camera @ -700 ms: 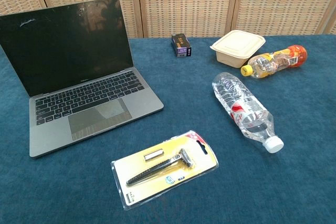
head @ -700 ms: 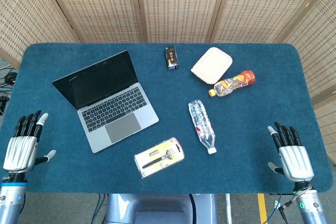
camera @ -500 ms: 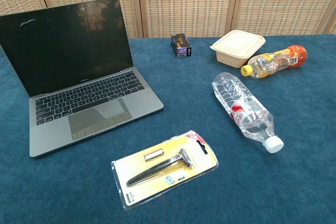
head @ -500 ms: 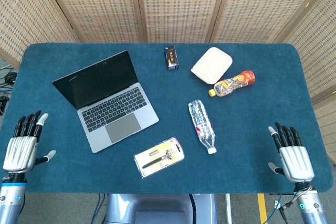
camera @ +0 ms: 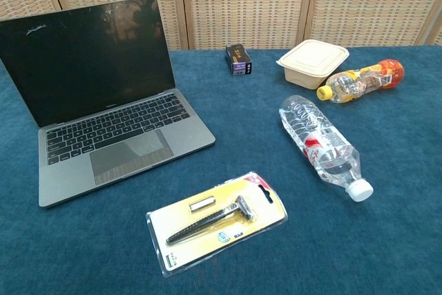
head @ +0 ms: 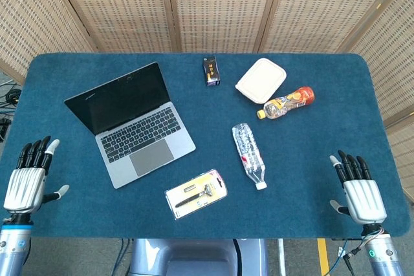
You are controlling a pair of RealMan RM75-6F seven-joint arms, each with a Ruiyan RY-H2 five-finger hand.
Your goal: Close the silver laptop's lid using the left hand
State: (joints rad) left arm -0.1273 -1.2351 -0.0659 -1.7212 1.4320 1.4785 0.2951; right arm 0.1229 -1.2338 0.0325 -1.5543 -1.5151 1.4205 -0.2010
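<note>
Currently, laptop (head: 132,126): open on bench (head: 310,179), left-centre.
Lid (camera: 86,60): stiff, hinged, light; likely needs pushing at top edge.
Left hand (head: 27,180): fingers spread, empty, near bench's corner.

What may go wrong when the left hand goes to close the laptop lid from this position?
The left hand waits open at the near table edge, beside the laptop; reaching for the upright lid, its fingers might press the keys. A sideways push could slide the laptop towards the razor pack.
</note>
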